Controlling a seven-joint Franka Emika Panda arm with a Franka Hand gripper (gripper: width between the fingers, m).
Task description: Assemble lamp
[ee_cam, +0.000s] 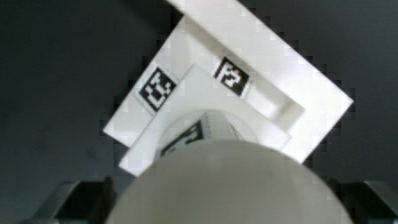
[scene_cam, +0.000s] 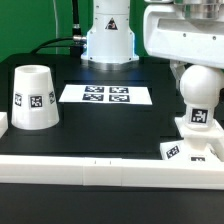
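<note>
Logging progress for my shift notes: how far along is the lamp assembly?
Done: the bulb appears to be standing on the base. In hand: the fingers flank the bulb, but their grip is unclear. Left: the shade sits apart, not yet fitted.

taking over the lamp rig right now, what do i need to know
Jaws: on either side of the bulb; cannot tell whether they grip it.
Bulb: upright on the base, at the exterior view's right; cannot tell if it is fully seated.
Shade: wide end down on the table, alone at the exterior view's left.
Left: shade onto the bulb.
</note>
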